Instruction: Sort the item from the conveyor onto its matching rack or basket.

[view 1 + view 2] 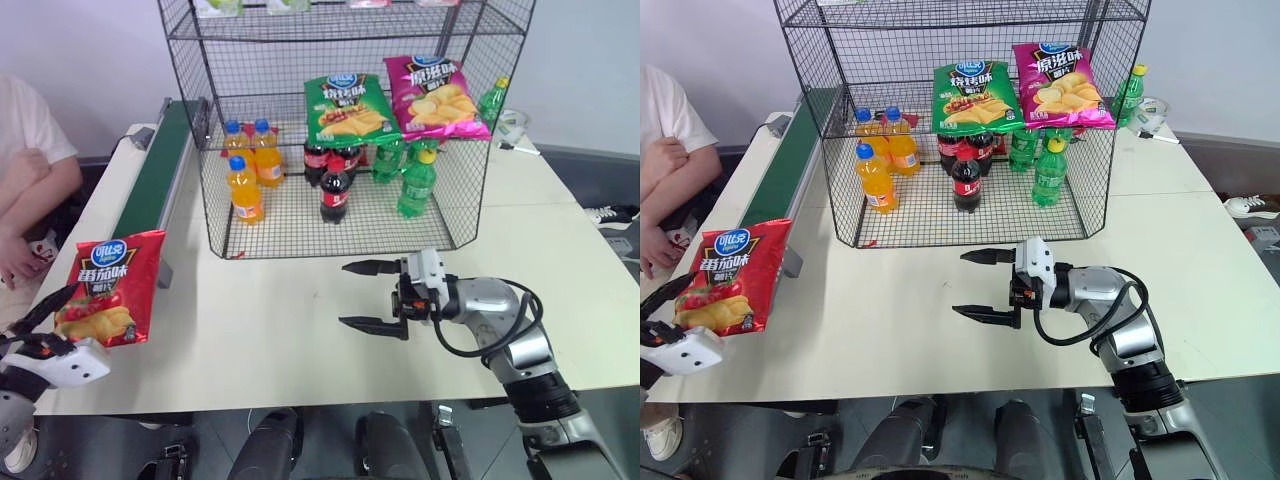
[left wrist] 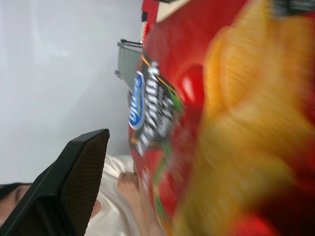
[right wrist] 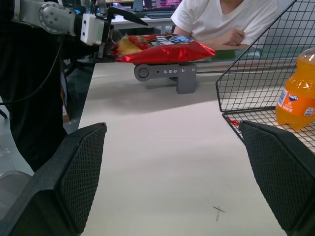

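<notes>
Nearest us, at the table's left edge, our left gripper (image 1: 40, 320) is closing, still open, around the red crisp bag's lower end — one black finger reaches to the bag's left edge, and the bag lies flat on the conveyor's near end, blue logo away from us, clear of the tabletop. In the right wrist view the same bag (image 3: 165, 48) lies on top of the conveyor's rounded grey end, the open left gripper at it.

Right of centre, our right gripper (image 1: 375, 297) hangs well above the white table (image 1: 300, 350), pointing to our left, its two black fingers spread wide with nothing between them.

Further back on the left, the conveyor (image 1: 160, 165) — a dark green belt with grey rails — runs along the table's side, its near end under the red bag. A person in a white shirt (image 1: 25, 140) leans at the far left beside it, arms folded.

Beyond the right gripper stands the black wire rack (image 1: 345, 130), well apart from the red bag. On its bottom tier: orange soda bottles (image 1: 245, 185) at left, cola bottles (image 1: 335, 185) in the middle, green bottles (image 1: 415, 180) at right. A green crisp bag (image 1: 350, 105) and a magenta crisp bag (image 1: 435, 95) lean side by side over the bottles.
</notes>
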